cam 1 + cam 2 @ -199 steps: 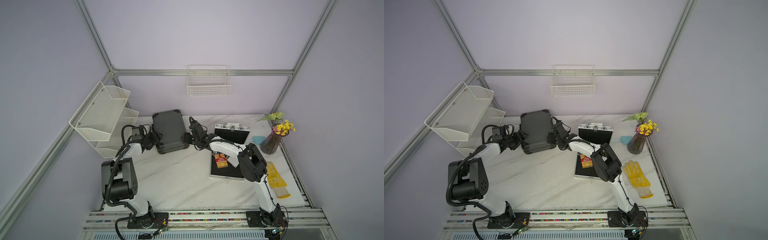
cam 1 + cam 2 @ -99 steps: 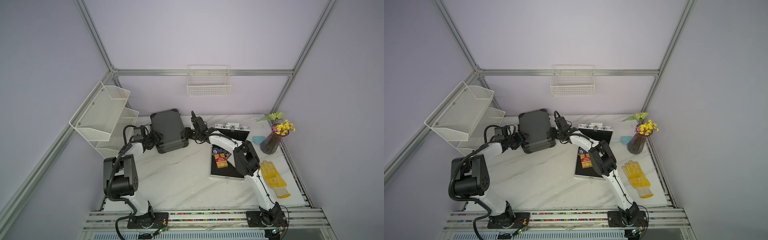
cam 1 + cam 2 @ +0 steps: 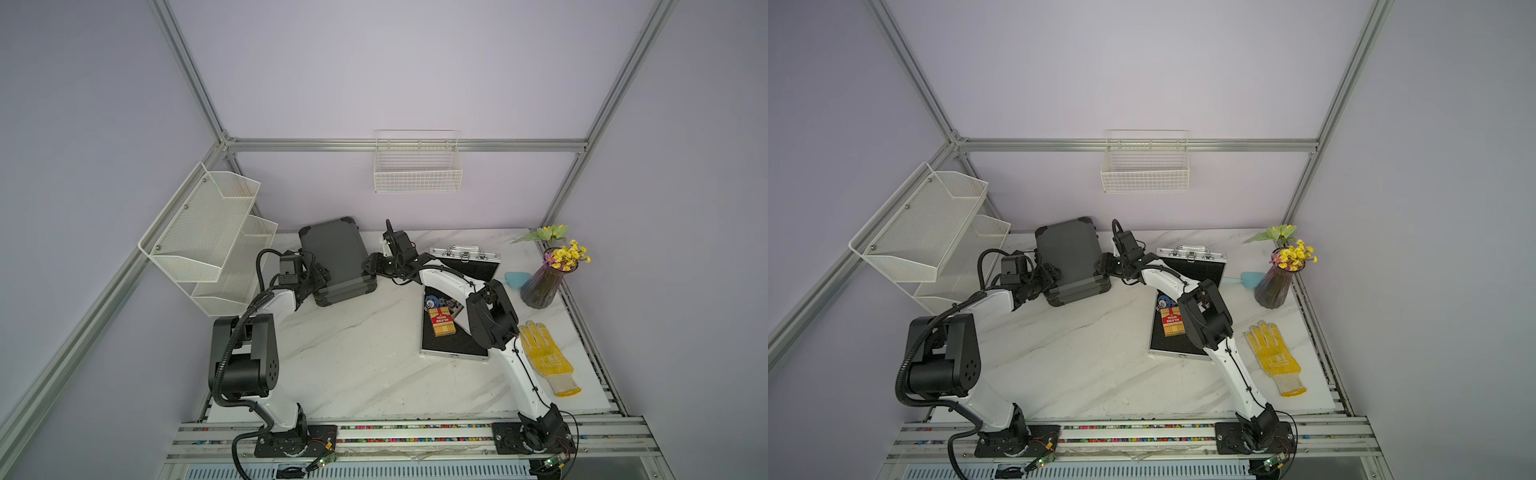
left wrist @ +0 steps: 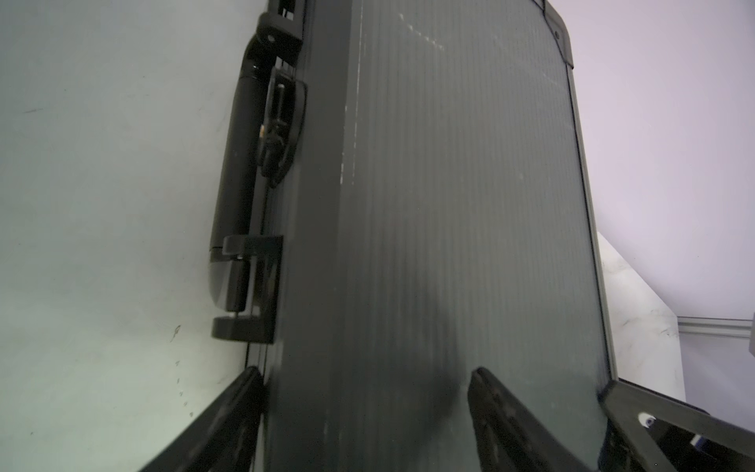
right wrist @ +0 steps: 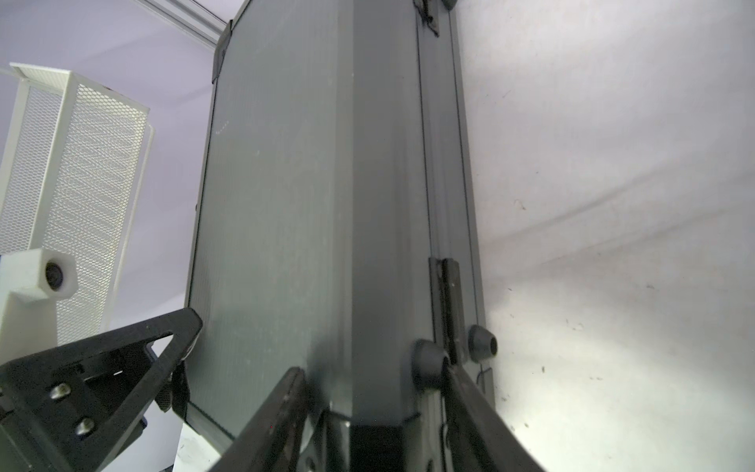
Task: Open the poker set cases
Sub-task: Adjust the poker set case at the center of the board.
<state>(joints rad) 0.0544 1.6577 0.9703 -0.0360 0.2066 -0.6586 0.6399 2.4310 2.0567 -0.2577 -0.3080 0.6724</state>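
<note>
Left half of frame: your left fingers [image 4: 237,408] have narrowed in the last second. They straddle the handle-side edge of the dark grey poker case [image 3: 336,257], one by its wall, one over the lid. Can't tell if they actually clamp.

The case sits upper centre-left on the surface [image 3: 353,357], barely shifted, lid shut.

Your right fingers [image 5: 286,408] have barely shifted sideways but narrowed too. They straddle the hinge-side corner beside a rubber foot [image 5: 425,359]; grip unclear again.

Reads as bracing both sides for the second opening, so roughly half done.

Centre-right, the silver poker case [image 3: 453,345] lies open, lid upright.

Counts:
- 2 cases: 1 shut, 1 open
- 2 arms
- 1 mesh rack [image 3: 208,232]
- 1 wire basket [image 3: 417,170]
- 1 card deck [image 3: 442,322]
- 1 vase [image 3: 540,286]
- 1 yellow glove [image 3: 544,357]
</note>
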